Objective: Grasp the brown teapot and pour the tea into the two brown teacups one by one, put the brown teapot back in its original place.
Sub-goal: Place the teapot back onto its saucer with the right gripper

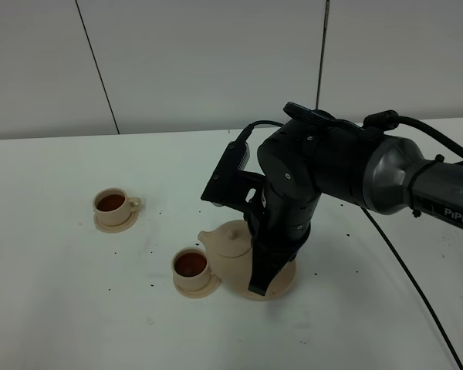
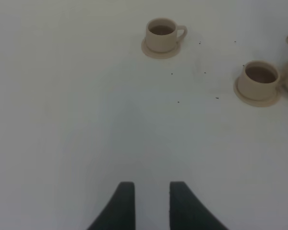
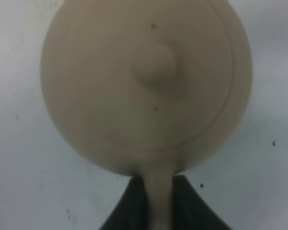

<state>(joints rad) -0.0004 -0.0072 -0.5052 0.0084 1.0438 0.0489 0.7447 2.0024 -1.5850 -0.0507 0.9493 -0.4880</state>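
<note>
Two filled beige-tan ceramic teacups, squat round beige-tan ceramic teapot (image 1: pixel 233 240) held up off its wide flat beige-tan saucer (image 1: pixel 285 283), right hand (image 1: pixel 261 287) pinching the teapot's loop handle (image 3: pixel 159 201).
Far teacup (image 1: pixel 112 203) on its small round saucer sits well left on the white bench (image 1: pixel 62 308); near teacup (image 1: pixel 190 265) on its saucer sits just beside the teapot's spout, both holding dark reddish tea. Teapot upright, knobbed lid on, spout pointing left toward near cup in the exterior view. Right wrist view: dark fingers pressed against either side of the thin handle strip. Left hand (image 2: pixel 151 203) hovers over bare bench well away from the cups, fingers slightly spread, nothing between them. Small dark specks scattered on bench around the cups.
</note>
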